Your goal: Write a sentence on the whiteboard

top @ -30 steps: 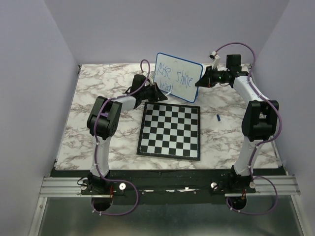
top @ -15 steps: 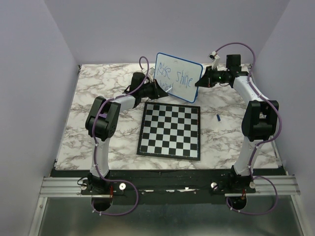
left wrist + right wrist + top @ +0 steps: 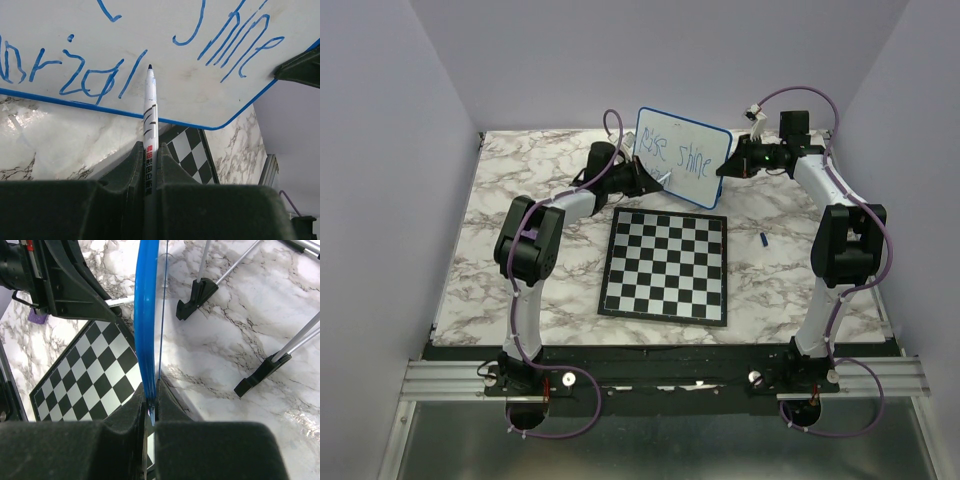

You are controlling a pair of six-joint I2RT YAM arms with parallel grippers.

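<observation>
Blue-rimmed single whiteboard [image 3: 695, 185], one marker [image 3: 150, 115], one chessboard [image 3: 666, 266]

We see a smooth, glossy whiteboard [image 3: 150, 30] with a blue plastic rim, a white plastic marker [image 3: 150, 115], and a marble-patterned, faintly shiny bench [image 3: 500, 190].

Overview from 6 o'clock, plus two close wrist views meeting at the whiteboard [image 3: 682, 157].
The top camera sits high beyond the 6 o'clock edge of the surface [image 3: 520, 170], facing 12 o'clock, and takes in all of it. The left wrist camera looks from very near along the marker [image 3: 150, 115] in the left tool [image 3: 149, 150] at the board's written face. The right wrist camera sights edge-on along the blue rim from the right tool [image 3: 151, 392]. All three share the board and the chessboard [image 3: 666, 266].
</observation>
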